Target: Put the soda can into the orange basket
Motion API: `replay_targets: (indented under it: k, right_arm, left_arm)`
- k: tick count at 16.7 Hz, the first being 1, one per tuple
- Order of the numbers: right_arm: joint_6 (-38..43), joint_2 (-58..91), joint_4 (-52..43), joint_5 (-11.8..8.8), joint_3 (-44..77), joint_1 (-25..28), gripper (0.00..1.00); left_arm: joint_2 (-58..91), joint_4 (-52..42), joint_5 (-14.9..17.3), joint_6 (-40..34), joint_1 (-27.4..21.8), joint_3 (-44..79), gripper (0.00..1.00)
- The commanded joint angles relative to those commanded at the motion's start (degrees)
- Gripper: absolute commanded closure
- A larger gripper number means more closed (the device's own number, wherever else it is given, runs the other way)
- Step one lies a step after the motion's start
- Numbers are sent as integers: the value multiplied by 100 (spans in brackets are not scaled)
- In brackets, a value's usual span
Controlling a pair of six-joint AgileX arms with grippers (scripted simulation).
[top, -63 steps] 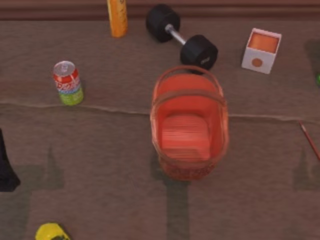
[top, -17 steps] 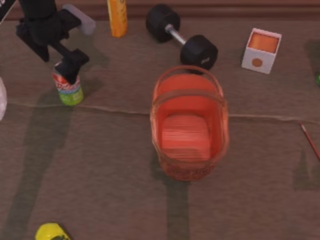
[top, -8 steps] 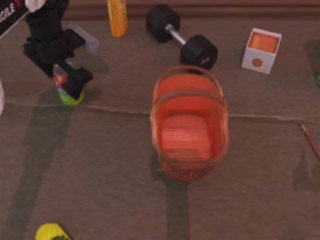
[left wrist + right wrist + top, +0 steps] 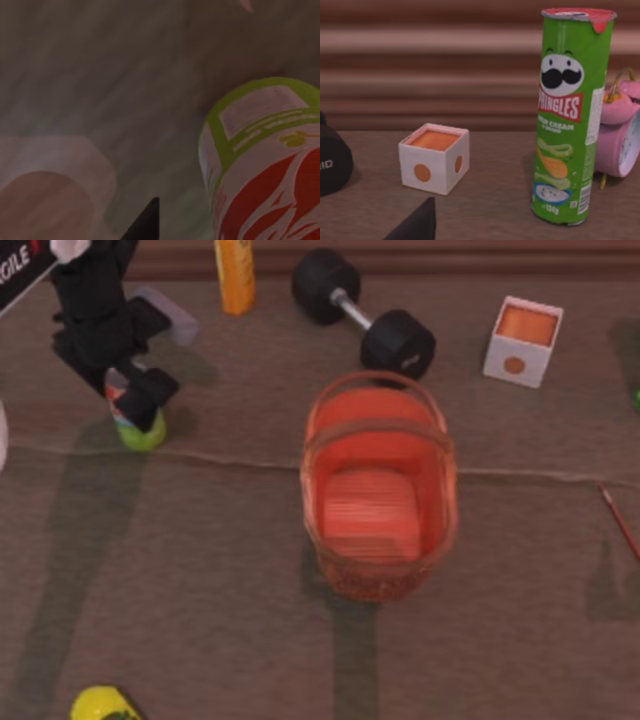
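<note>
Lowered left claw (image 4: 128, 405) (closing) — soda can (image 4: 135, 425).

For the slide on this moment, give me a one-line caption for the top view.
Left gripper down over the soda can at the table's left, orange basket empty at centre.

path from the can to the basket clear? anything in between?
Nothing visible stands between them. The left gripper is down on the soda can at the table's left; the orange basket sits at centre, with only bare tabletop between. The dumbbell and yellow bottle lie farther back, off that line.
</note>
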Motion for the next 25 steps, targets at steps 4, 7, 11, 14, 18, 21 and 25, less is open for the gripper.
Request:
replay_targets:
  k: [4, 7, 11, 14, 18, 21, 25]
  right_arm:
    - [0, 0, 0, 0, 0, 0, 0]
    - [0, 0, 0, 0, 0, 0, 0]
    - [0, 0, 0, 0, 0, 0, 0]
    - [0, 0, 0, 0, 0, 0, 0]
    - [0, 0, 0, 0, 0, 0, 0]
    - [0, 0, 0, 0, 0, 0, 0]
    - [0, 0, 0, 0, 0, 0, 0]
  left_arm:
    - [0, 0, 0, 0, 0, 0, 75]
    - [0, 0, 0, 0, 0, 0, 98]
    - [0, 0, 0, 0, 0, 0, 100]
    - [0, 0, 0, 0, 0, 0, 100]
    - [-5, 57, 38, -6, 1, -28, 100]
    - [-78, 588, 424, -178, -69, -305, 100]
    - [-345, 2025, 1424, -665, -211, -1019, 100]
